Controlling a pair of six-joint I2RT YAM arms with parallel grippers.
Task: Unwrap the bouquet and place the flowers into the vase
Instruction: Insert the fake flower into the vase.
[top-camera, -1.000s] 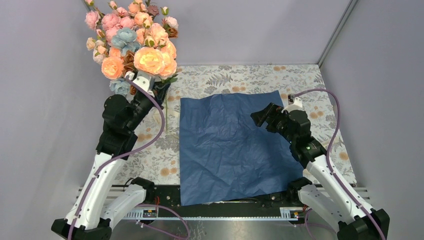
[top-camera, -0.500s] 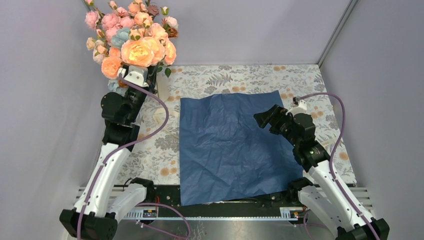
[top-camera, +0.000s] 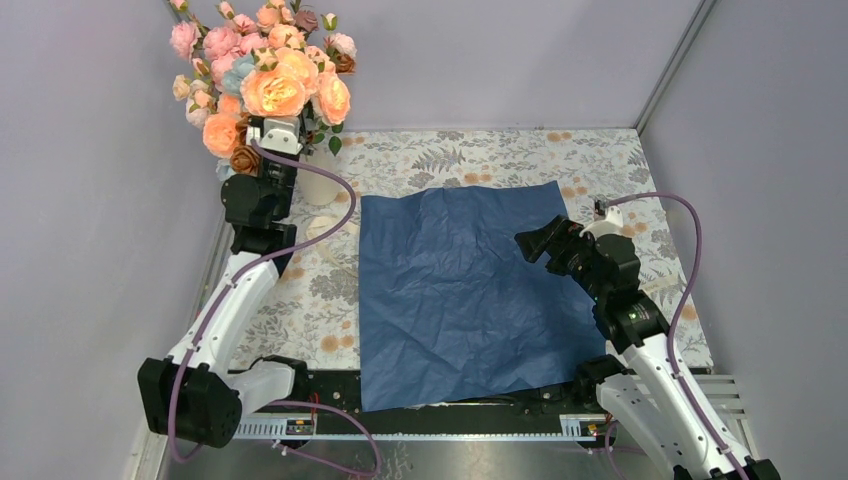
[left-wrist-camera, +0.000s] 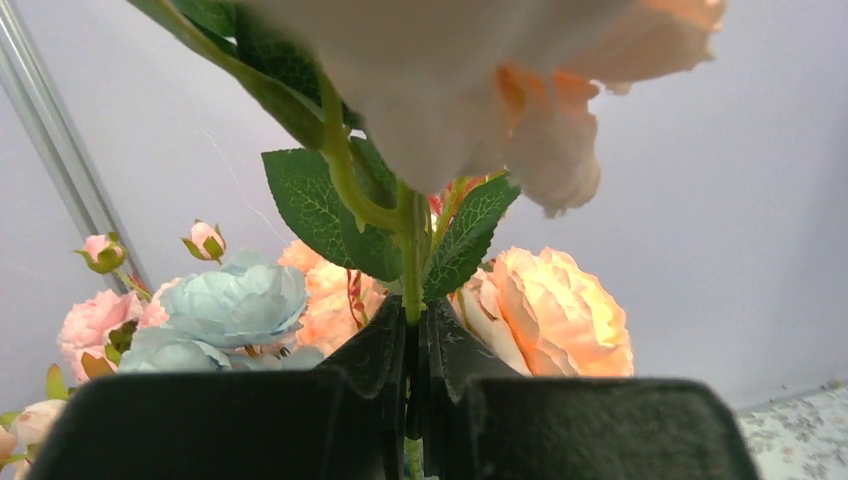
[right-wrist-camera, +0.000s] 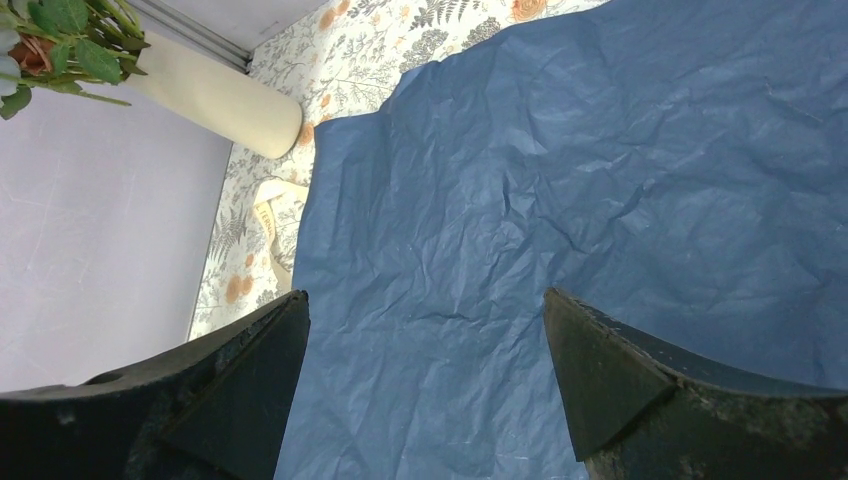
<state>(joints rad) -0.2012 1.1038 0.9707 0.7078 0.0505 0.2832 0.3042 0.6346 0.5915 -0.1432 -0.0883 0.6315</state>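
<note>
I clenched a peach flower's stem (left-wrist-camera: 409, 255) in my left gripper (left-wrist-camera: 412, 350) beside the far-left vase (top-camera: 321, 184). My right gripper (right-wrist-camera: 425, 298) hung released over the navy paper (top-camera: 450, 290). I judged the next move was lowering that stem into the vase mouth.

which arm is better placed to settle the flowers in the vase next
Left. The left claw is shut on a flower stem close to the vase in the far left corner. The right claw hangs open and empty over the navy paper, away from the vase.

A floral-print cloth (top-camera: 480, 155) is covering the table, pale grey walls (top-camera: 500, 60) are enclosing it, and a metal rail (top-camera: 440, 428) is running along its near edge.
</note>
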